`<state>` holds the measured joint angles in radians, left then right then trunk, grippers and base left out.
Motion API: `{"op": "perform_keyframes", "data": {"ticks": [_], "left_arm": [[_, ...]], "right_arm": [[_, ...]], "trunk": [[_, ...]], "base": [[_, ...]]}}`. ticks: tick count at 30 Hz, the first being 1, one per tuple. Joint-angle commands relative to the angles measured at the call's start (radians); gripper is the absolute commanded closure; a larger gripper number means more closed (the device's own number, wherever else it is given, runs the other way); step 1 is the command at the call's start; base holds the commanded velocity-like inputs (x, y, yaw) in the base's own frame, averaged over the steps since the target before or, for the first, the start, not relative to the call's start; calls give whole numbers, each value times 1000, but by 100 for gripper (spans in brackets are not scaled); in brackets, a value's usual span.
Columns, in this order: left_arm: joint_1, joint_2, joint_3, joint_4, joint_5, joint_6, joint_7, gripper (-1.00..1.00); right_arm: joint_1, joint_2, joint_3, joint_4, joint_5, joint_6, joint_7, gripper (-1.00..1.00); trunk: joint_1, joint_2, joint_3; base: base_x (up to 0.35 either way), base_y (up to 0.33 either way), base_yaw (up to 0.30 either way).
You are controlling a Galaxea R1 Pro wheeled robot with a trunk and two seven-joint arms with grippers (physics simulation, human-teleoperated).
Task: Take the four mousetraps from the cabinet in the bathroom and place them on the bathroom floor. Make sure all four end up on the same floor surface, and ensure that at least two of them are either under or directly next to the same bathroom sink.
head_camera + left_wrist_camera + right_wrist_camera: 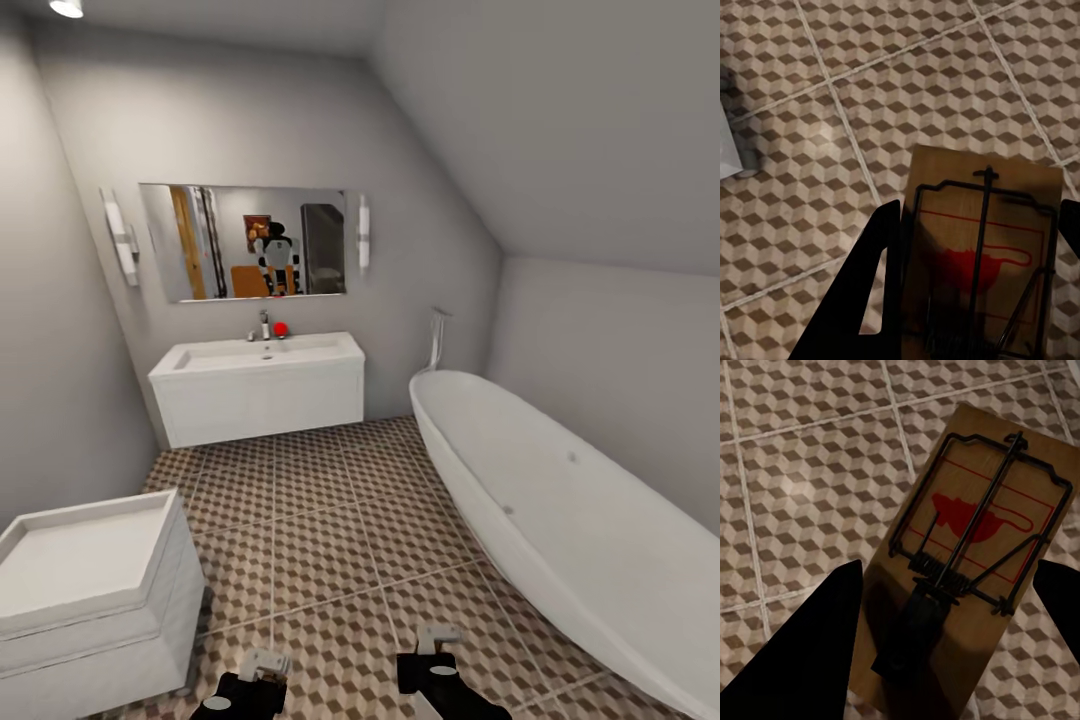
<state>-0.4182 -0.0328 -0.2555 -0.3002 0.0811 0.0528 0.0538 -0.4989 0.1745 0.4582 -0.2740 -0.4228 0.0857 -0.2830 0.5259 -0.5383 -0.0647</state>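
**Over the tiles, a trap in each gripper**

Above the bathroom floor (330, 520) the robot faces the wall sink (258, 352), well apart. Judged step: carrying traps to the sink; next, roll closer and lower them beside it.

Left gripper (975, 285): fingers hold a mousetrap (979, 247). Right gripper (945, 637): fingers hold a second mousetrap (975, 547).

Wrist views show the traps. Head view gives sink, bathtub (560, 500), and both arms low in frame.

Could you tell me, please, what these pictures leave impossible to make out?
- Left wrist view: the mousetrap is cut off by the picture's edge.
- Right wrist view: mousetrap, near end shadowed between the fingers.
- Head view: both grippers cut by the picture's edge; red object on the sink too small to identify.
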Motion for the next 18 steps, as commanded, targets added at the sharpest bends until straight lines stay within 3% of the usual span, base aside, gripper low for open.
{"op": "perform_keyframes", "data": {"ticks": [1, 12, 18], "left_arm": [[-1, 1, -8, -2, 7, 6, 6, 100], [-1, 1, -8, -2, 8, 6, 6, 100], [-1, 1, -8, -2, 7, 6, 6, 100]], "right_arm": [[-1, 0, 5, -1, -1, 6, -7, 100], [-1, 0, 5, -1, 0, 6, -7, 100], [-1, 0, 5, -1, 0, 6, -7, 100]], "trunk": [[1, -2, -2], [1, -2, -2], [1, -2, -2]], "base": [[199, -55, 100], [241, -17, 212], [259, -2, 86]]}}
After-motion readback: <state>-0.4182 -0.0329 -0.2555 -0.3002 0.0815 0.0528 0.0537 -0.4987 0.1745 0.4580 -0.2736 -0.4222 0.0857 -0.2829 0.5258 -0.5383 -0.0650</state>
